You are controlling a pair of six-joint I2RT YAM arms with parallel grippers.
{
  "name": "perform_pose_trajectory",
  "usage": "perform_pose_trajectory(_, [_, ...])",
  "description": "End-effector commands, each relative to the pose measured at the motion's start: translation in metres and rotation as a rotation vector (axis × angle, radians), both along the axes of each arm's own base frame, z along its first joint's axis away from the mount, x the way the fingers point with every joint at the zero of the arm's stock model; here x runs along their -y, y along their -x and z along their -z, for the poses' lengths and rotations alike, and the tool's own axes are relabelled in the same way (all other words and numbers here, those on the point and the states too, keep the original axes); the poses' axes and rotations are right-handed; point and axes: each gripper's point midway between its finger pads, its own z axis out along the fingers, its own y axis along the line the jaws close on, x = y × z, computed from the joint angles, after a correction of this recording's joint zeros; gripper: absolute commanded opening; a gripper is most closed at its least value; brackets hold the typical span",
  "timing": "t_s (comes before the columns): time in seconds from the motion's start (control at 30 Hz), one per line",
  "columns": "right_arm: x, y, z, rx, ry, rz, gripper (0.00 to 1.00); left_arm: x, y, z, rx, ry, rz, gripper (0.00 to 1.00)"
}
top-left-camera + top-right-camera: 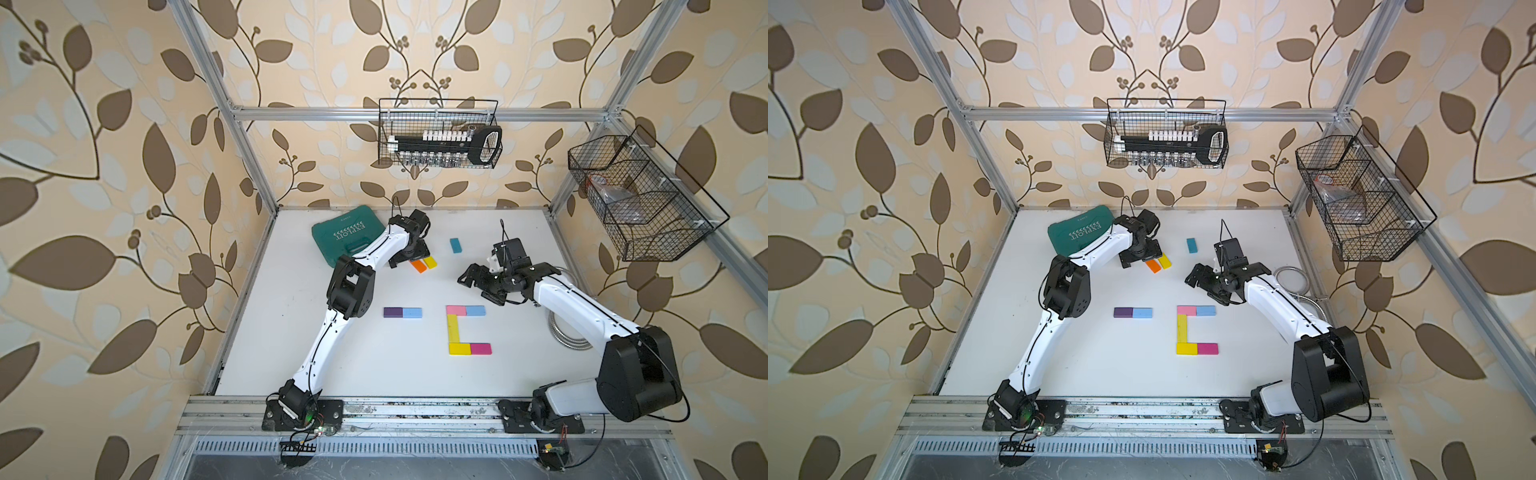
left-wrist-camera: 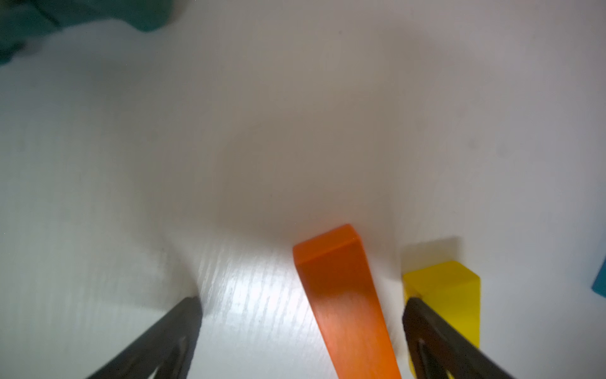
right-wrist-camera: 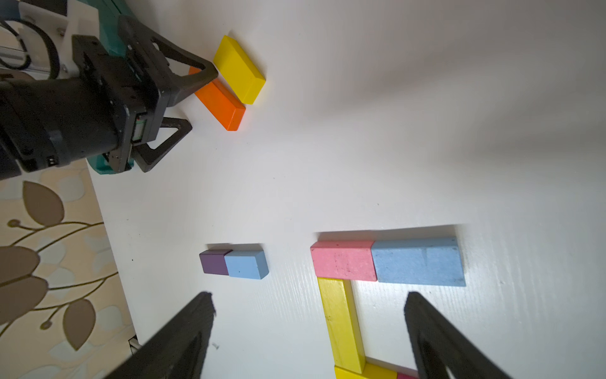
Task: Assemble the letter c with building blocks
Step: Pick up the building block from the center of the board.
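Seemingly the C of building blocks (image 1: 453, 329) at lower centre looks complete. Left end effector (image 2: 303, 300) straddles a spare orange block (image 2: 341, 295), spread; right end effector (image 3: 308, 297) spread, empty

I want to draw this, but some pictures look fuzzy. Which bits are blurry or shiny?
Left wrist view: the orange block and yellow block look soft and stretched, and the white table has a bright shiny patch. Right wrist view: the pink block is sharp, with a dark shadow along one edge. Both top views: crisp, though the metal frame splays outward.
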Motion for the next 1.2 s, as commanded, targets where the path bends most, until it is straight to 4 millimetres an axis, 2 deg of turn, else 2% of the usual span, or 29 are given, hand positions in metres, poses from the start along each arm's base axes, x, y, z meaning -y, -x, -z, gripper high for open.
perform_pose_trajectory(0.0, [-0.001, 0.003, -0.003, 0.021, -0.015, -0.015, 0.89, -0.010, 0.001, 0.009, -0.021, -0.049, -0.007, 0.99])
perform_pose_trajectory(0.2, [-0.002, 0.002, -0.007, 0.028, -0.025, -0.010, 0.89, -0.012, 0.010, 0.007, -0.036, -0.045, 0.009, 0.97])
perform_pose_trajectory(0.33, [-0.001, 0.002, -0.006, 0.025, -0.030, 0.002, 0.89, -0.007, 0.013, 0.000, -0.026, 0.000, 0.014, 0.83])
perform_pose_trajectory(0.47, [-0.001, 0.002, -0.005, 0.020, -0.038, 0.014, 0.89, 0.001, 0.014, -0.010, -0.019, 0.039, 0.018, 0.76])
perform_pose_trajectory(0.57, [-0.003, 0.002, -0.007, 0.023, -0.048, 0.017, 0.89, 0.009, 0.013, -0.017, -0.007, 0.062, 0.030, 0.66])
perform_pose_trajectory(0.7, [-0.004, 0.002, -0.012, 0.032, -0.058, 0.016, 0.89, 0.015, 0.016, -0.015, -0.017, 0.078, 0.033, 0.53])
perform_pose_trajectory(0.8, [-0.005, 0.003, -0.016, 0.041, -0.062, 0.011, 0.89, 0.017, 0.019, -0.011, -0.027, 0.084, 0.035, 0.50])
perform_pose_trajectory(0.93, [-0.004, 0.006, -0.017, 0.040, -0.061, 0.010, 0.89, 0.020, 0.020, -0.010, -0.025, 0.095, 0.050, 0.35])
perform_pose_trajectory(1.07, [-0.006, 0.008, -0.019, 0.039, -0.068, 0.002, 0.89, 0.023, 0.014, -0.027, 0.019, 0.114, 0.094, 0.17])
perform_pose_trajectory(1.17, [-0.008, 0.010, -0.022, 0.042, -0.070, -0.017, 0.89, 0.022, 0.010, -0.062, 0.085, 0.118, 0.140, 0.04])
